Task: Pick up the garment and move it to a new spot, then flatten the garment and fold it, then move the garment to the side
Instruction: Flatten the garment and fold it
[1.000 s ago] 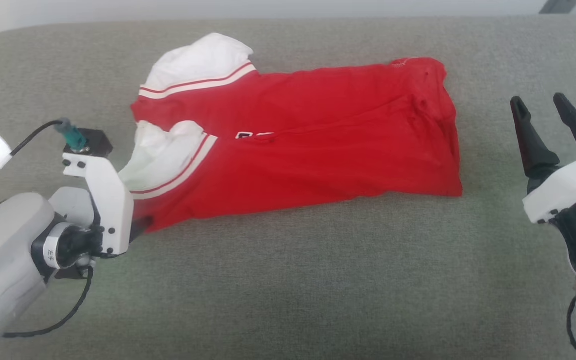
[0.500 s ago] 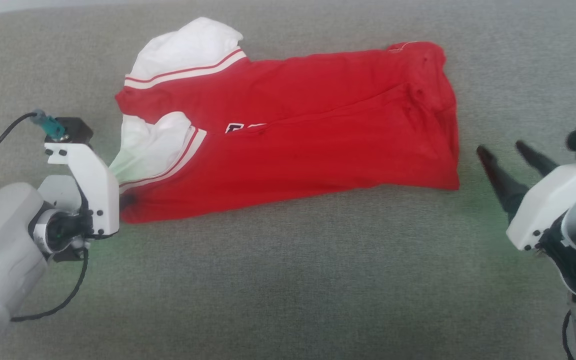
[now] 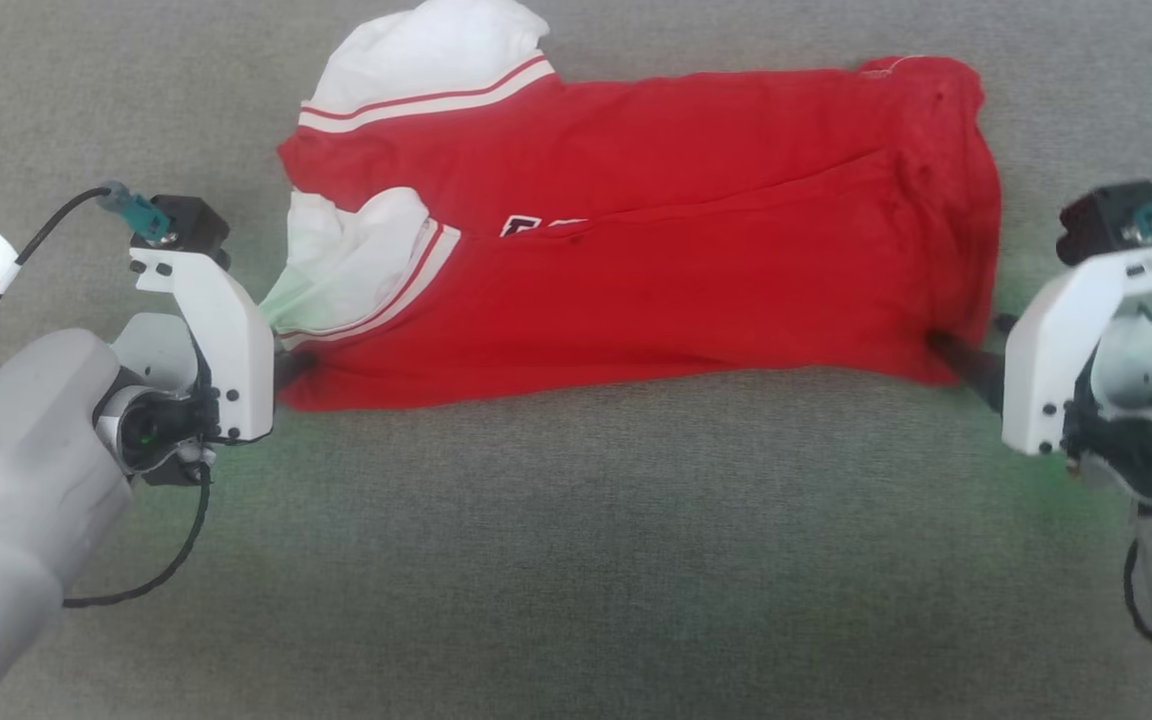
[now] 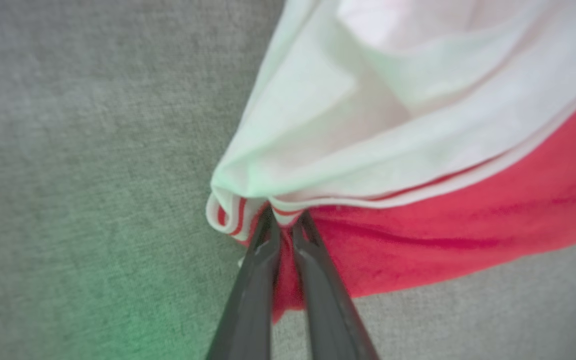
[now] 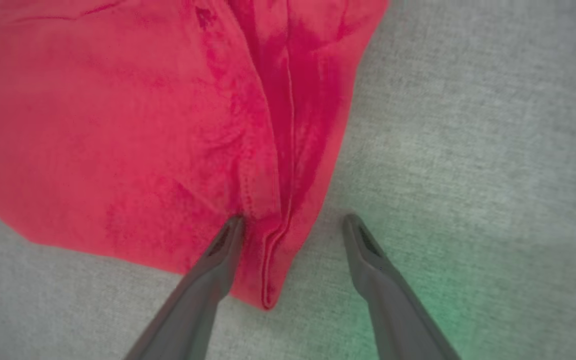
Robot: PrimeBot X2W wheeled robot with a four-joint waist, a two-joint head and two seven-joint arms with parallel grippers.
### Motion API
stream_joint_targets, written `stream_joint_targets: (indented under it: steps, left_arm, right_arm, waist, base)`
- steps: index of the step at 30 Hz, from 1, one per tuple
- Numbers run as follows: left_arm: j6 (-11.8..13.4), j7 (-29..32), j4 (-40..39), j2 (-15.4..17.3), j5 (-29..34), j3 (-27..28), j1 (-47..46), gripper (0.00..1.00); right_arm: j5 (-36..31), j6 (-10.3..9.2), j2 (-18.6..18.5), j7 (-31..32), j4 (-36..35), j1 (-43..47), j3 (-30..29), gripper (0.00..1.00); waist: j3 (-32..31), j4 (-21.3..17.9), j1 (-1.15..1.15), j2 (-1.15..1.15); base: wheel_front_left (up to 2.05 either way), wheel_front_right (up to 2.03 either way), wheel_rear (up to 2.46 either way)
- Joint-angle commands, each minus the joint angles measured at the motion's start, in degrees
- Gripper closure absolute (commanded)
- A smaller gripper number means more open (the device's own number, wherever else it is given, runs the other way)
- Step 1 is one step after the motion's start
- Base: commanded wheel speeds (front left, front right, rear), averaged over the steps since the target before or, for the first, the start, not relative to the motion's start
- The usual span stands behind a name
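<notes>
1. The garment [image 3: 676, 270] is lying mostly flat across the far half of the grey fabric surface [image 3: 576, 560]. Its long side runs left to right, and the white lining [image 3: 346, 270] is flopped open at the left end.
2. Handling guess: light, floppy cloth with zero stiffness. It'll sag and bunch wherever it isn't supported, so lifting by one corner would just turn it into a rope. It's not fragile and not really slippery, though a thin single layer could slide out of a pinch.
3. Best places to hold, I reckon, are the two near corners, where trim or hem gives a thicker bite.
4. The left gripper [image 4: 285, 220] is clamped tight on the near-left corner, right on the striped trim [image 4: 228, 220] where the red and white layers bunch together. Its fingers come in low, right at the surface and pointing mostly down. The pale forearm [image 3: 26, 450] angles in from the near left.
5. The right gripper [image 5: 293, 219] is spread wide with nothing in it yet. It's down at the near-right corner, pointing mostly downward. One finger sits on the red cloth and the other on bare surface just beside it, with the hem seam [image 5: 268, 260] between them.
6. Closing right there should catch the folded hem nicely, and then both corners could lift together.
</notes>
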Motion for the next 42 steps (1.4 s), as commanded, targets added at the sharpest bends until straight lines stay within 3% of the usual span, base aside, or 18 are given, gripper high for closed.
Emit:
stream_joint_targets:
  steps: [1, 4, 5, 6, 18, 24, 30, 42]
  left_arm:
    - [0.5, -0.4, 2.0, -3.8, 1.1, -2.0, 3.0, 1.0]
    - [-0.1, -0.8, 2.9, -4.8, 1.4, -2.1, 2.6, 1.0]
    - [-0.3, -0.9, 3.2, -5.0, 1.4, -2.1, 2.5, 1.0]
    - [-0.5, -1.0, 3.4, -5.3, 1.4, -2.0, 2.4, 1.0]
    - [-1.4, 1.2, 4.5, -4.0, 1.1, -2.3, 1.4, 1.0]
    - [-0.3, 3.9, 0.2, -0.5, 1.9, -3.3, 2.4, 1.0]
    - [4.4, 6.2, -9.1, 5.0, 1.7, -3.9, 4.4, 1.0]
    - [18.0, 7.3, -37.2, 17.4, 0.1, -4.5, 13.4, 1.0]
  right_arm:
    - [-0.4, 0.0, 0.3, 1.5, 2.6, -0.5, 1.0, 0.0]
    - [-0.9, 0.0, 0.3, 3.7, 6.2, -1.8, 2.8, 0.0]
    - [-0.9, 0.0, 0.0, 3.9, 7.0, -2.2, 3.7, 0.78]
    - [-0.3, 0.0, 0.0, 4.1, 7.7, -2.5, 4.2, 1.0]
    - [2.0, -0.05, -5.5, 4.5, 7.1, -4.6, 5.4, 1.0]
    - [3.7, -0.04, -8.2, 6.8, 2.7, -1.5, 4.7, 1.0]
    - [5.0, -0.04, -10.0, 9.8, -3.9, 3.9, 2.8, 1.0]
    - [5.7, -0.04, -8.8, 16.3, -16.1, 18.4, -4.1, 1.0]
  waist:
    - [0.5, 0.5, 0.0, -0.01]
    - [0.9, 1.0, 0.0, -0.01]
    - [1.1, 1.2, 0.0, -0.01]
    - [1.1, 1.3, 0.0, -0.01]
    - [-0.4, 1.6, 0.0, -0.01]
    - [-2.9, 1.7, 0.0, -0.01]
    - [-5.5, 1.9, 0.0, -0.01]
    - [-7.6, 2.2, 0.0, -0.01]
  base:
    - [0.0, 0.0, 0.0]
    - [0.0, 0.0, 0.0]
    - [0.0, 0.0, 0.0]
    - [0.0, 0.0, 0.0]
    - [0.0, 0.0, 0.0]
    - [0.0, 0.0, 0.0]
    - [0.0, 0.0, 0.0]
    - [0.0, 0.0, 0.0]
